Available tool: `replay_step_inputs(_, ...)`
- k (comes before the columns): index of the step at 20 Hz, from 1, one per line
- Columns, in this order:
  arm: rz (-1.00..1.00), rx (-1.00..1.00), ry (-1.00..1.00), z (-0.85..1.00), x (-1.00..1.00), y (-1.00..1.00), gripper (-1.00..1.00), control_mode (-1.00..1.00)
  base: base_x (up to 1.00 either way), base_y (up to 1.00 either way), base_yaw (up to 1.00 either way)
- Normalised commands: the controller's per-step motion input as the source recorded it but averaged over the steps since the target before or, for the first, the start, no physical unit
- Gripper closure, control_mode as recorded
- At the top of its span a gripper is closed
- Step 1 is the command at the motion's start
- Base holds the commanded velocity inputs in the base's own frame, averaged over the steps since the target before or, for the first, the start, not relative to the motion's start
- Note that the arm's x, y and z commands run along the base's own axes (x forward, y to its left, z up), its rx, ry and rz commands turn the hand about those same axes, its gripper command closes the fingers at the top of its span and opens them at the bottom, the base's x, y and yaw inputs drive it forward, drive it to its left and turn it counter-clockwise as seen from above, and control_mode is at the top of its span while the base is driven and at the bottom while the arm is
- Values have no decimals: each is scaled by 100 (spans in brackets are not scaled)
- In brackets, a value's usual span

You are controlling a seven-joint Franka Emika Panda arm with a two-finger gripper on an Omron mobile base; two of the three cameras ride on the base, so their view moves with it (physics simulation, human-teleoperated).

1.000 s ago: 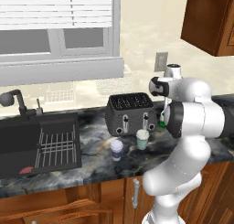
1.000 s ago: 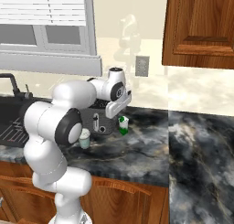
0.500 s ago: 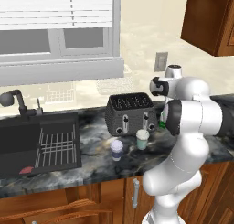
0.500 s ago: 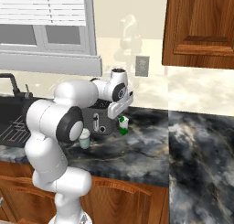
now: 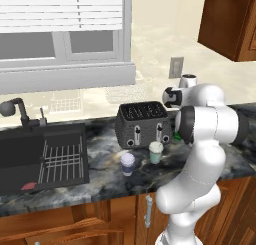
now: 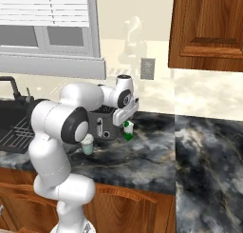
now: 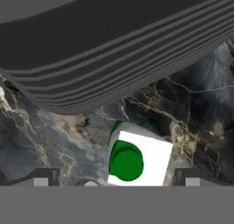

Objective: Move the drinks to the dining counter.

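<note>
Two cups (image 5: 141, 158) on veined black marble counter (image 6: 156, 156), wooden cabinets (image 6: 209, 30)

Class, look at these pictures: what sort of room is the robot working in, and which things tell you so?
Very likely a home kitchen: a black sink set into a marble counter, a dark grey toaster by the wall, and wooden cabinets above.

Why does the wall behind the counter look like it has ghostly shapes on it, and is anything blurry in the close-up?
Right base view: the glossy wall mirrors the arm as a faint pale figure. Left base view: the same sheen reflects the toaster and the sink's rack. Hand view: the green-capped white carton is sharp-edged but flatly shaded, the toaster's ribbed side looms large from closeness, and the counter veins stay crisp.
</note>
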Motion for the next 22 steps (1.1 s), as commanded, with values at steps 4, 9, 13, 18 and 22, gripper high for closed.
replay_step_inputs(4,0,1,0,-5,9,0,-100,-100,0,0,0)
replay_step_inputs(9,0,3,0,-1,3,0,-100,-100,0,0,0)
replay_step_inputs(13,0,4,0,-3,0,0,-100,-100,0,0,0)
replay_step_inputs(18,0,3,3,-11,0,0,-100,-100,0,0,0)
replay_step_inputs(22,0,1,4,-20,0,0,-100,-100,0,0,0)
